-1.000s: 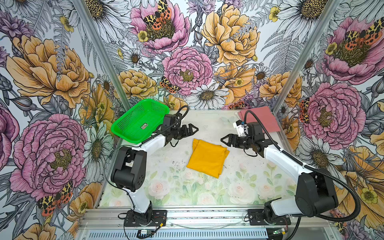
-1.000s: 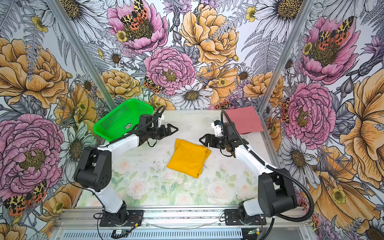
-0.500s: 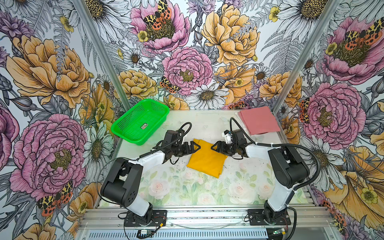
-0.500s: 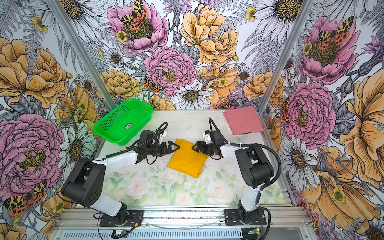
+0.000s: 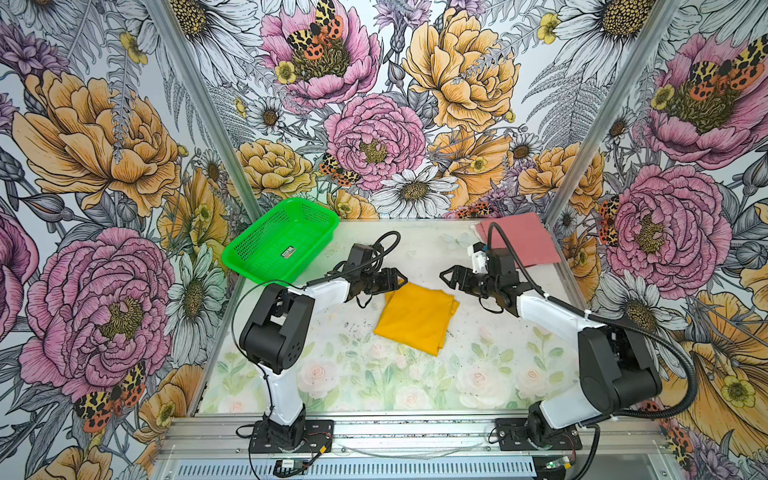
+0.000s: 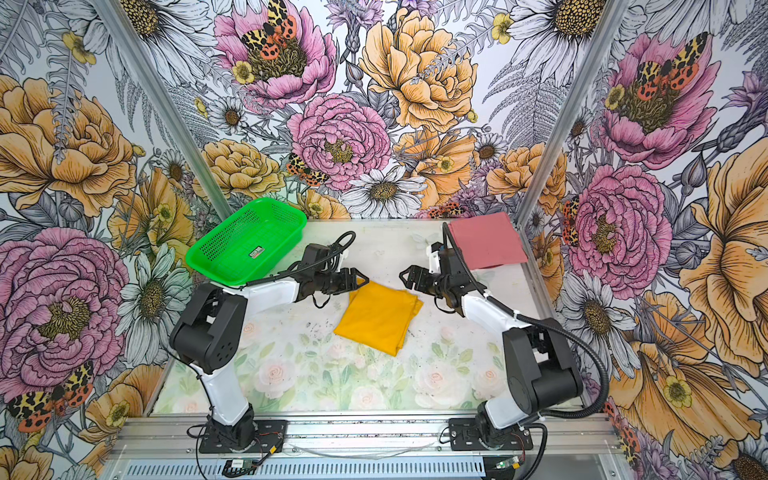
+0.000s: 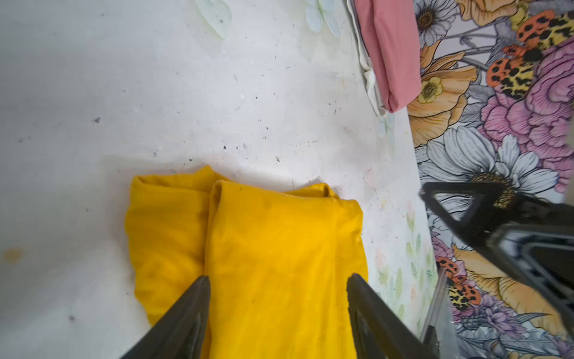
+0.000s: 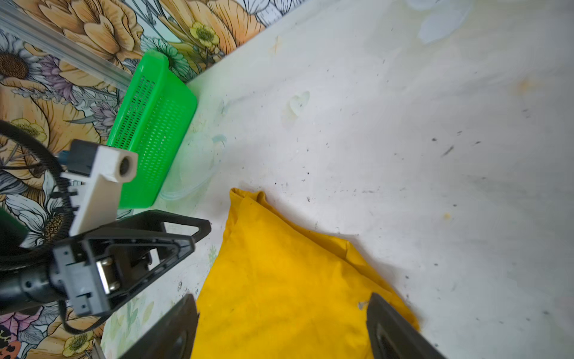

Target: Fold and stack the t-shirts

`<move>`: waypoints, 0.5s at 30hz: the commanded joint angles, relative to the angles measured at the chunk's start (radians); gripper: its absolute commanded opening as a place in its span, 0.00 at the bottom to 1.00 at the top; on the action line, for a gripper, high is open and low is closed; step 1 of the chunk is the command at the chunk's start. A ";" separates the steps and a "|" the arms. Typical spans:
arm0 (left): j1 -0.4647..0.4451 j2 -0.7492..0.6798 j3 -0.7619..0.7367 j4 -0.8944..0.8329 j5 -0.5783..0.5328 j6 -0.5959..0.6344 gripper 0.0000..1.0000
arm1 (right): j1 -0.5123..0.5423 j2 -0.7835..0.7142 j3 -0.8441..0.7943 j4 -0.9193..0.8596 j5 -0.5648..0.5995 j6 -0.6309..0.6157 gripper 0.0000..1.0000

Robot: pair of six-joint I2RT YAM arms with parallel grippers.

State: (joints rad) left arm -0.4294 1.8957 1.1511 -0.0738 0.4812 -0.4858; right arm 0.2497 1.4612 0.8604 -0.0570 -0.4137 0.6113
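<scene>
Your yellow t-shirt [image 5: 415,320] lies folded mid-table, with the pink t-shirt [image 5: 523,245] folded at its 2 o'clock. Both grippers have just backed off its far corners. The left gripper [image 5: 400,281] at 11 o'clock is narrowing, the right gripper [image 5: 444,279] at 1 o'clock spread, both empty — stacking likely comes next.

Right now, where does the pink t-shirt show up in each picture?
In a top view: pink t-shirt, folded, back right corner.
In a top view: same corner.
Left wrist: beyond the yellow t-shirt, at the floral wall.
Right wrist: not in it.
Shared landmark: the yellow t-shirt.
</scene>
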 commanded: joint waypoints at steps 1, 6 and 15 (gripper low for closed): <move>-0.016 0.051 0.046 -0.035 -0.064 0.029 0.60 | -0.013 -0.100 -0.056 -0.077 0.036 -0.026 0.87; -0.027 0.104 0.104 -0.068 -0.105 0.052 0.55 | -0.038 -0.241 -0.103 -0.147 0.056 -0.042 0.87; -0.038 0.140 0.139 -0.079 -0.093 0.052 0.11 | -0.069 -0.331 -0.156 -0.176 0.053 -0.044 0.87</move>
State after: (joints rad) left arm -0.4610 2.0270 1.2690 -0.1459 0.4046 -0.4549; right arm 0.1879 1.1500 0.7151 -0.2157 -0.3733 0.5823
